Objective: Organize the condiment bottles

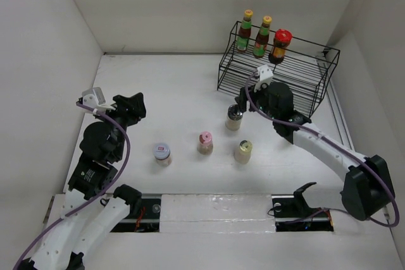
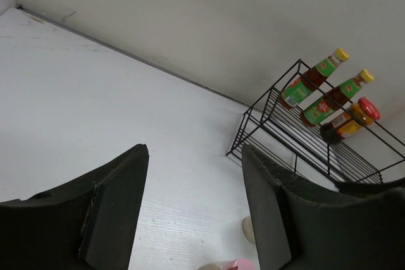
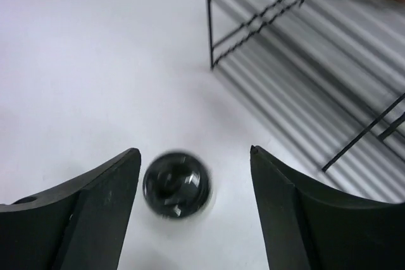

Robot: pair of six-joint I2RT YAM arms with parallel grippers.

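Observation:
Two yellow-capped sauce bottles (image 1: 246,30) (image 1: 262,36) and a red-lidded jar (image 1: 280,45) stand on the top shelf of the black wire rack (image 1: 297,77). On the table stand a grey-capped shaker (image 1: 235,117), a pink-capped shaker (image 1: 205,142), a cream-capped shaker (image 1: 243,151) and a white-lidded jar (image 1: 162,153). My right gripper (image 1: 244,102) is open right above the grey-capped shaker, whose dark cap (image 3: 176,183) lies between the fingers, nearer the left one. My left gripper (image 1: 135,107) is open and empty, raised at the left. The small yellow-brown bottle is out of view.
The rack's lower shelves (image 3: 297,61) lie just beyond my right gripper (image 3: 193,152). In the left wrist view my left gripper (image 2: 194,150) faces the rack (image 2: 297,137), with the pink cap (image 2: 237,263) at the bottom edge. White walls enclose the table.

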